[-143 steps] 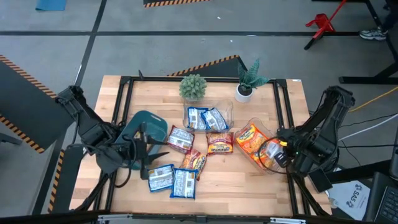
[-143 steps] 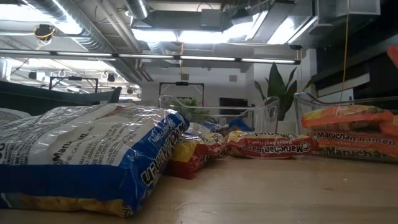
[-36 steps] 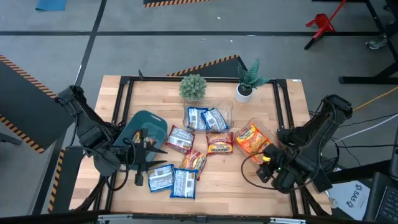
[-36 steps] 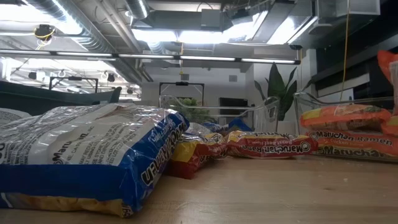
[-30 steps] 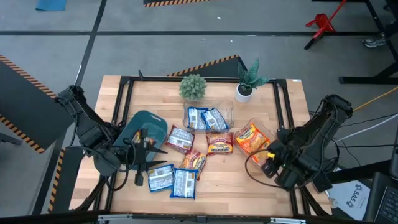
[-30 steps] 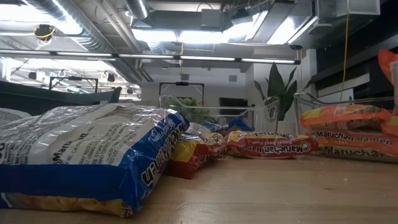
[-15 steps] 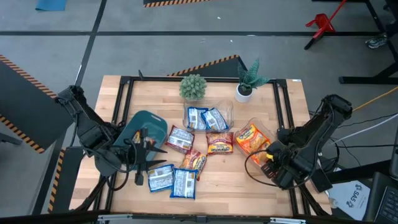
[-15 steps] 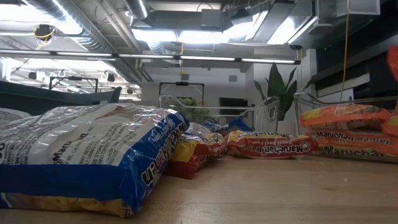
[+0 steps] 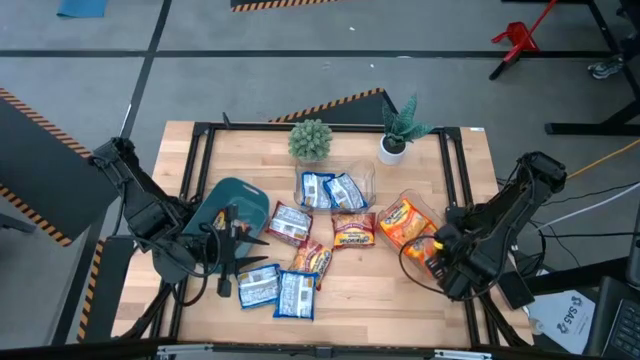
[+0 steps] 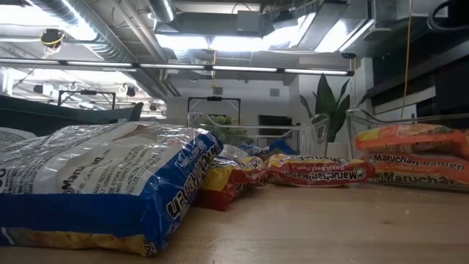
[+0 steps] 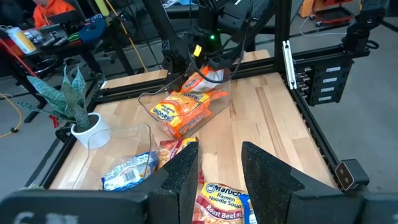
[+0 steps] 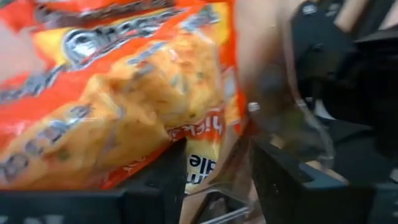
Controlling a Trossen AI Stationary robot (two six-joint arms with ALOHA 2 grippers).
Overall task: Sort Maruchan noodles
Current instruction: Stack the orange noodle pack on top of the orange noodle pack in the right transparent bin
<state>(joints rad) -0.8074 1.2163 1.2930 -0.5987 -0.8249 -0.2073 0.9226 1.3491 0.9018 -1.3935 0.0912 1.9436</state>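
Note:
Orange packets (image 9: 403, 220) lie in a clear tub at the table's right, also in the low view (image 10: 410, 150). Blue-and-white packets (image 9: 330, 190) fill a second clear tub; two more (image 9: 275, 290) lie on the table near its near edge. Red-brown packets (image 9: 352, 230) lie loose between them. My right gripper (image 9: 432, 250) is at the orange tub's near right end, part open, closing on an orange packet (image 12: 124, 106). My left gripper (image 9: 238, 262) is open beside the dark teal bin (image 9: 232, 205), with nothing between its fingers (image 11: 186, 171). My right gripper has the orange packet's end edge (image 12: 208, 158) between its two fingers, which are still apart. The packet stretches away from the fingers over the other orange packets in the tub. Whether it rests on them I cannot tell.
Two potted plants (image 9: 310, 140) (image 9: 397, 135) stand at the far edge. The clear tub wall (image 12: 292, 124) is close beside my right gripper's finger. Bare wood (image 9: 370, 285) shows near the near edge, between the loose packets and the right arm. A black frame runs round the table.
My right gripper has moved down at the orange tub and is now closing on the orange packet. The packet has left the upper right corner of the low view. My left arm has kept still.

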